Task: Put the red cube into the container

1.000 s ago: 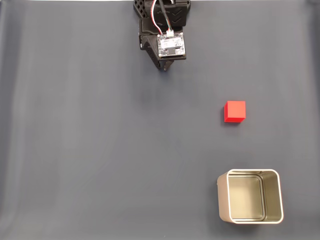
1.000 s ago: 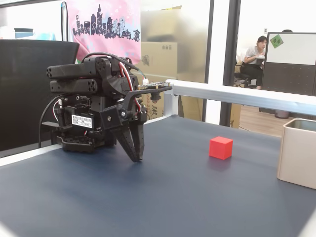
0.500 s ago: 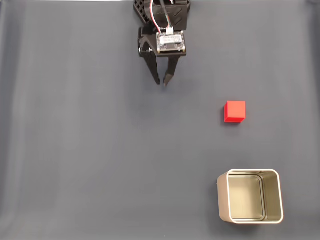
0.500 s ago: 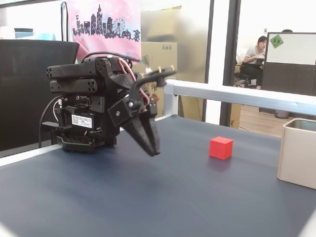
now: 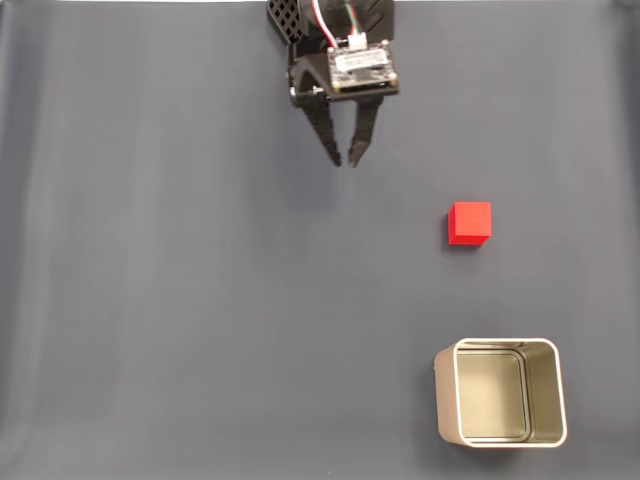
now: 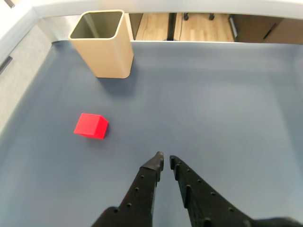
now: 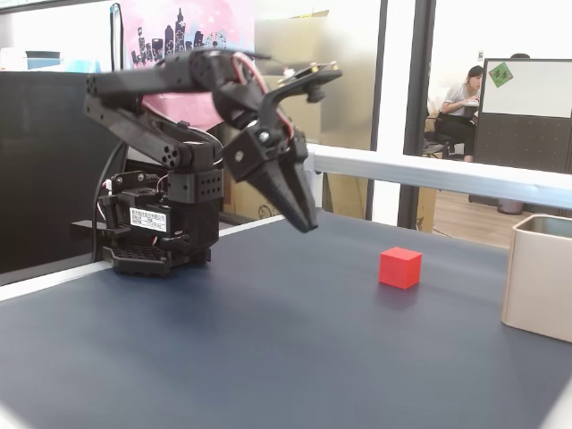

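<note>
Your gripper (image 5: 347, 160) hangs above the table (image 5: 180, 300), jaws slightly parted, holding nothing. The red cube (image 5: 469, 222) sits apart from the container (image 5: 508, 392). The white label (image 7: 147, 220) on the arm's base is unreadable.

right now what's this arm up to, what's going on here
A small black robot arm is raised off a dark blue table, its gripper empty and the jaws a little apart. It holds nothing. The red cube sits untouched on the table, off to the gripper's side, and the container stands upright and empty further along. It looks like the arm is heading for the cube, which isn't in the container yet.
</note>
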Controlling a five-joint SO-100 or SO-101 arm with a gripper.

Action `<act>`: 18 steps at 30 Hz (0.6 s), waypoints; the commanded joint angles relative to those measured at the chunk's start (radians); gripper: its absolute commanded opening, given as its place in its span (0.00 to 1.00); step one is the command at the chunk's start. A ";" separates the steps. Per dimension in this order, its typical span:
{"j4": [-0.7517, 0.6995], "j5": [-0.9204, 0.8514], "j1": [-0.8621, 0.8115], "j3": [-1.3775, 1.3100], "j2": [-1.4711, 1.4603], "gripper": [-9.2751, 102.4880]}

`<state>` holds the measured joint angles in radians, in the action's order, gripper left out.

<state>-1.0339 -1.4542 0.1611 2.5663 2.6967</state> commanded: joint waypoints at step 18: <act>-0.190 0.284 0.351 -0.669 -0.742 0.30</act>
<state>-1.2625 -1.1934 0.4955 1.9574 1.9712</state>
